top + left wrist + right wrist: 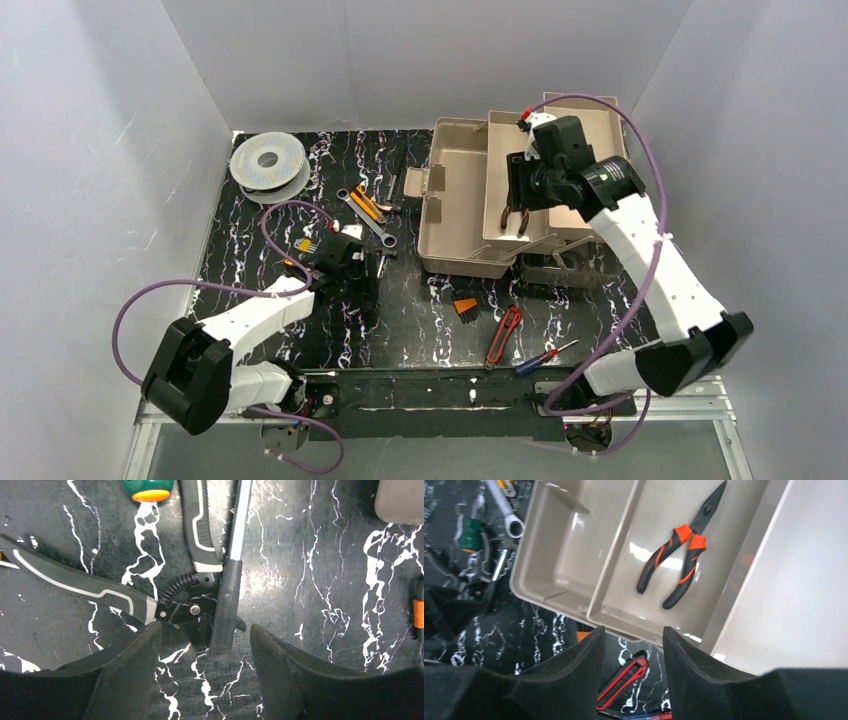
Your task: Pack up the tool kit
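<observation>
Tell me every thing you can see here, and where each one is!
tool kit: one, beige, open, back right of the table
needle-nose pliers: one, orange and black, lying in a tool kit tray
wire spool: one, grey, back left corner
wrench: one, silver, left of the tool kit
spring pliers: one, black and grey, on the table between the left fingers
utility knife: one, red and black, front of the table
screwdriver: one, blue and red, near the front edge
table: one, black with white veins
left gripper: one, black, open over the spring pliers
right gripper: one, black, open and empty above the tool kit
</observation>
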`<state>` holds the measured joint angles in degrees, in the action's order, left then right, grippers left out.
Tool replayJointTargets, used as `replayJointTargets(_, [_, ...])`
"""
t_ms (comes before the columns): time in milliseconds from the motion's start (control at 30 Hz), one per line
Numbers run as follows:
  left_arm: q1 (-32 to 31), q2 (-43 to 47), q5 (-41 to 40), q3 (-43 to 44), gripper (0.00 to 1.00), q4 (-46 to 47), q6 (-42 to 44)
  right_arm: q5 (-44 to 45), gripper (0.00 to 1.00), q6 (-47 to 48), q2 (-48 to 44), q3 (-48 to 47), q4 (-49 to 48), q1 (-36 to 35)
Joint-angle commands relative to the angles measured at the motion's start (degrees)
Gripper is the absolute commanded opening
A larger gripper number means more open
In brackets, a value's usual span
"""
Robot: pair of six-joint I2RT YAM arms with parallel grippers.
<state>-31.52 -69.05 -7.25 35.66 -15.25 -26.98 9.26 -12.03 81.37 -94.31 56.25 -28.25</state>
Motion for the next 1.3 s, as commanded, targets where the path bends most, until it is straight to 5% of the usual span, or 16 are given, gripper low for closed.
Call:
replayJointTargets(0, [-1.72,-1.12,0.17,2.13,0.60,-0.64,2.36,-6.26,0.54,-2.11,-5.11,5.35,-6.50,-0.14])
replayJointTargets(333, [-5.11,-8.91,-4.57,6.67,0.41,-4.05,3.89,-11.41,0.55,-4.03,-11.60,14.77,-11.92,-0.15])
replayJointTargets(733, [-5.16,-15.68,-5.61,8.17,0.39,-6.87,2.38,-10.15,0.55,-4.23,-15.89,19.70,-16.04,-0.14])
replayJointTargets(833, [-5.26,-16.37,-5.41,8.92,0.24,-7.87,2.53,-9.61,0.54,-4.32,-17.15,21.23,-17.07,-0.14])
replayJointTargets(967, [-5.78,-11.46,-5.79,9.22,0.00,-9.48,2.13,-6.88,0.52,-4.40,-19.82,23.78,-18.90,-0.12])
replayJointTargets(1267, [-6.34,5.58,-5.65,10.81,0.00,-17.55,-3.00,-2.74,0.50,-4.32,-24.35,27.60,-24.31,-0.13])
